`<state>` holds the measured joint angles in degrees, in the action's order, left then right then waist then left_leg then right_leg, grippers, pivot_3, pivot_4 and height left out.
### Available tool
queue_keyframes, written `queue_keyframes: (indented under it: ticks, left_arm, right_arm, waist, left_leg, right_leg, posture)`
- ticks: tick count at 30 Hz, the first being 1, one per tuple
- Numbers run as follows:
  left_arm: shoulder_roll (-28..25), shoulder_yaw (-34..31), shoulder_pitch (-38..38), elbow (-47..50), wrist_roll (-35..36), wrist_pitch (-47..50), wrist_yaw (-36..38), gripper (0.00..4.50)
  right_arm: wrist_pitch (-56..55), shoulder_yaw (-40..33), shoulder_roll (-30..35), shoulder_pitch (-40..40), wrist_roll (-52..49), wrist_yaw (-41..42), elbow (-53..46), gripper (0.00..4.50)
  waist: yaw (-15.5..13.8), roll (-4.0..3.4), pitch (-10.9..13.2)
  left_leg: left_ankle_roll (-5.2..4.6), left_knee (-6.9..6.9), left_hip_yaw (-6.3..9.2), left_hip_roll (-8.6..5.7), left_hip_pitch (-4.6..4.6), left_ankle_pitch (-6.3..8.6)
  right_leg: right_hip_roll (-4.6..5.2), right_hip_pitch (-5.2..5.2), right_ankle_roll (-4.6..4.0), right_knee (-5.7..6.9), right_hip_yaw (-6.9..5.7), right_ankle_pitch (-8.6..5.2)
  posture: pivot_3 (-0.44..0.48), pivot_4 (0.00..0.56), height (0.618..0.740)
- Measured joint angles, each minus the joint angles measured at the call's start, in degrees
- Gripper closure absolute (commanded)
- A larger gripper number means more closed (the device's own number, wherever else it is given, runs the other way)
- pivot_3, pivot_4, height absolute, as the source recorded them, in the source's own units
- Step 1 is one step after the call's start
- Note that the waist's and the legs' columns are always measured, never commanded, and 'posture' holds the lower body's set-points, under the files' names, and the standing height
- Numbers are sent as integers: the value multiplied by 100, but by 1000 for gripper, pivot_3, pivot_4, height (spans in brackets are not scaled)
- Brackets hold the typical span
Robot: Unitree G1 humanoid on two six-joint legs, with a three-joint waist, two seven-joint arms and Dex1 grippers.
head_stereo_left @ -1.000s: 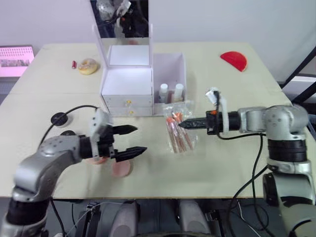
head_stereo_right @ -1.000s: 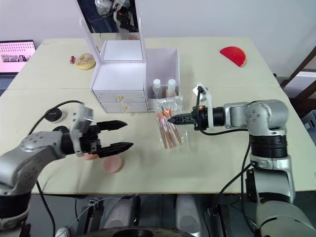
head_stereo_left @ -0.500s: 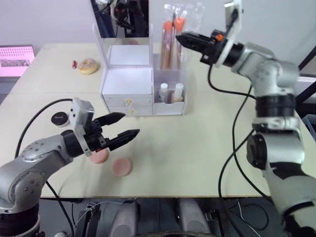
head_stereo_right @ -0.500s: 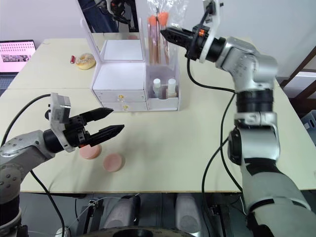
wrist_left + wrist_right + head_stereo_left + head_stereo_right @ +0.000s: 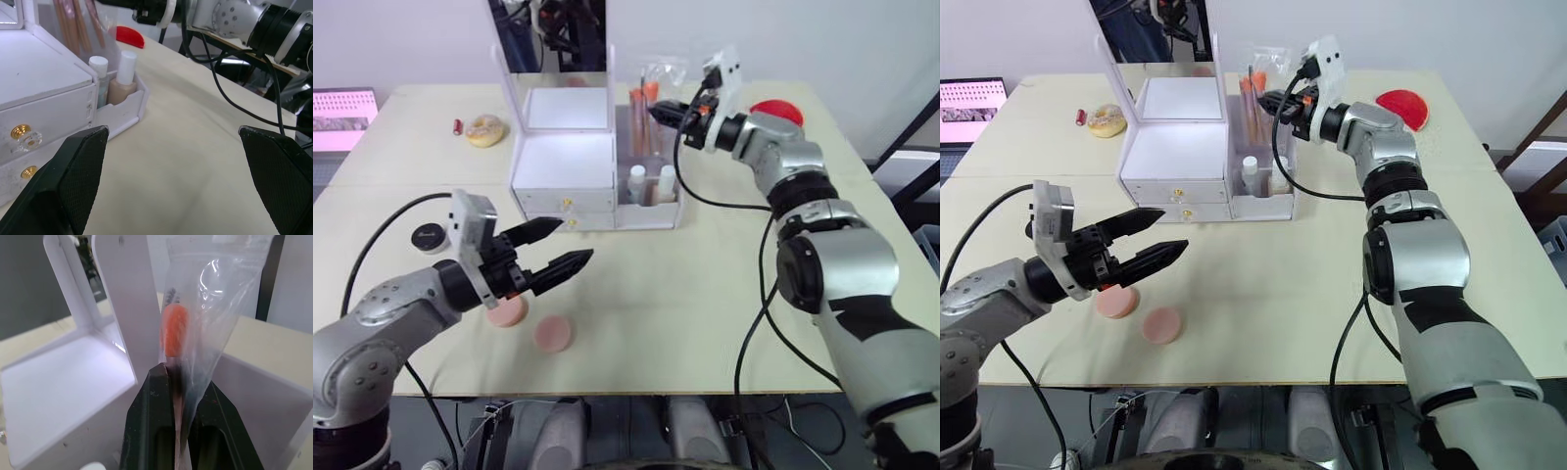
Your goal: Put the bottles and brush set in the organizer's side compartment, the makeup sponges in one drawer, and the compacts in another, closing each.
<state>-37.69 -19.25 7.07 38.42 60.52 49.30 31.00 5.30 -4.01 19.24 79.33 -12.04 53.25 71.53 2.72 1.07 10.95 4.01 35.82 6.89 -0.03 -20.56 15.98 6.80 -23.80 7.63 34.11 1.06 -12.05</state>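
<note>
The white organizer (image 5: pixel 563 162) stands with its mirror lid up and both drawers shut. Its side compartment (image 5: pixel 653 212) holds two bottles (image 5: pixel 637 182) at the front. My right gripper (image 5: pixel 657 111) is shut on the bagged brush set (image 5: pixel 175 332), which stands upright in the back of that compartment. Two pink makeup sponges (image 5: pixel 509 311) (image 5: pixel 553 334) lie on the table near the front left. My left gripper (image 5: pixel 572 241) hovers open well above the table, holding nothing. A black round compact (image 5: pixel 429 235) lies left of the organizer.
A red half-round piece (image 5: pixel 775 111) lies on the table behind the right arm. A ring-shaped yellowish item (image 5: pixel 487 129) and a small red tube (image 5: pixel 460 127) sit at the far left. A cable runs past the black compact. A pink screen (image 5: pixel 342 113) stands off the table's left edge.
My right gripper has come down from high above the organizer, lowering the brush set into the side compartment. The left gripper has hardly moved.
</note>
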Motion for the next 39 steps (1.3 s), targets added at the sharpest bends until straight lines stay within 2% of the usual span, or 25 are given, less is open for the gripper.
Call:
queue_keyframes:
  ticks: [3, 4, 6, 11, 12, 19, 21, 23, 25, 27, 29, 32, 36, 39]
  left_arm:
    - [-23, 1, -21, 3, 33, -38, -48, 29]
    - [-39, 1, -34, 3, 50, -60, -66, 0]
    - [-48, 1, -51, 3, 91, -96, -78, 0]
    - [-74, 11, -64, 1, 140, -132, -92, 0]
    - [-80, 16, -64, 0, 140, -134, -91, 0]
    - [-136, 26, -115, -1, 139, -138, -77, 0]
    - [-632, 269, -408, -61, 210, -672, -114, 0]
    - [-682, 244, -449, -140, 215, -786, -113, 0]
    - [-690, 186, -464, -172, 215, -740, -46, 0]
    - [-808, -8, -621, -273, 194, -742, 94, 0]
    - [-962, -383, -913, -522, 115, -750, 321, 0]
    - [-1203, -1003, -1383, -989, -147, -804, 714, 0]
    - [-1407, -1610, -1833, -1526, -574, -992, 1241, 0]
    - [-1532, -2046, -2121, -2279, -1083, -1334, 1702, 0]
  right_arm:
    - [-60, -11, -22, 0, 139, -85, 91, 4500]
    - [-63, -33, -22, 0, 179, -92, 91, 3642]
    - [-60, -78, -24, 0, 193, -83, 91, 2831]
    - [20, -174, -26, 13, 199, 28, 89, 306]
    - [46, -204, -25, 24, 197, 55, 87, 52]
    - [238, -336, 151, 42, 167, 266, -211, 52]
    - [379, -361, 291, 49, 147, 360, -469, 52]
    - [632, -426, 546, 31, 52, 473, -903, 52]
    - [1133, -428, 741, -220, -130, 662, -1899, 52]
    - [1847, -425, 1066, -799, -469, 895, -3236, 52]
    - [2790, -478, 1585, -1849, -967, 1105, -4912, 52]
    - [3870, -782, 2310, -3394, -1705, 1341, -6586, 52]
    - [4483, -1496, 2987, -4783, -2399, 1505, -7811, 52]
    - [4358, -2370, 3180, -6074, -2625, 1633, -8368, 52]
  waist:
    - [2, 0, 0]
    - [2, 0, 0]
    - [2, 0, 0]
    - [2, 0, 0]
    - [2, 0, 0]
    - [-1, -1, 1]
    - [-4, 2, 0]
    - [-24, -26, 15]
    - [-23, -21, 12]
    - [-32, -19, 11]
    - [-57, -17, 10]
    - [-58, -21, 12]
    - [-20, -25, 14]
    - [-33, -6, 5]
  left_leg:
    - [3, 2, 0, 0, 0, -2]
    - [3, 3, 0, 0, 0, -2]
    - [3, 4, 0, 0, 0, -2]
    - [3, 4, 0, 0, 0, -2]
    - [3, 5, 0, 0, 0, -2]
    - [3, 6, 0, 0, -2, -2]
    - [3, 4, 1, 1, -3, -1]
    - [3, 5, -5, 0, -7, -2]
    - [2, 5, -5, 1, -6, -1]
    - [-1, 3, -4, 0, -3, 1]
    - [-7, -2, -3, 0, -6, 4]
    - [-17, 0, -7, 0, -10, 10]
    - [-18, 8, -18, 1, -1, 11]
    - [-17, 17, -18, 6, 14, 12]
  right_leg:
    - [0, 0, -1, 1, 1, 0]
    - [0, 1, -1, 2, 1, 0]
    - [0, 1, -1, 1, 2, 0]
    - [0, 2, -1, 1, 2, 0]
    - [0, 2, -1, 1, 2, 0]
    - [0, 2, 0, 1, 2, 0]
    - [-2, -1, 0, 0, 2, 0]
    - [-1, -2, -18, -4, 9, -10]
    - [-1, -2, -16, -1, 8, -10]
    - [-1, 0, -6, 1, 7, -10]
    - [-1, 0, 2, -3, 5, -11]
    - [0, -8, -10, -2, 8, -19]
    - [0, -8, -21, 1, 14, -24]
    - [-1, 8, -9, 0, 10, -34]
  posture:
    - [0, 150, 739]
    - [0, 150, 739]
    - [0, 150, 739]
    - [0, 150, 739]
    - [0, 150, 739]
    - [0, 150, 739]
    - [0, 150, 739]
    - [0, 150, 739]
    - [0, 150, 739]
    - [0, 150, 739]
    - [0, 150, 739]
    - [0, 150, 739]
    - [0, 150, 739]
    - [0, 150, 739]
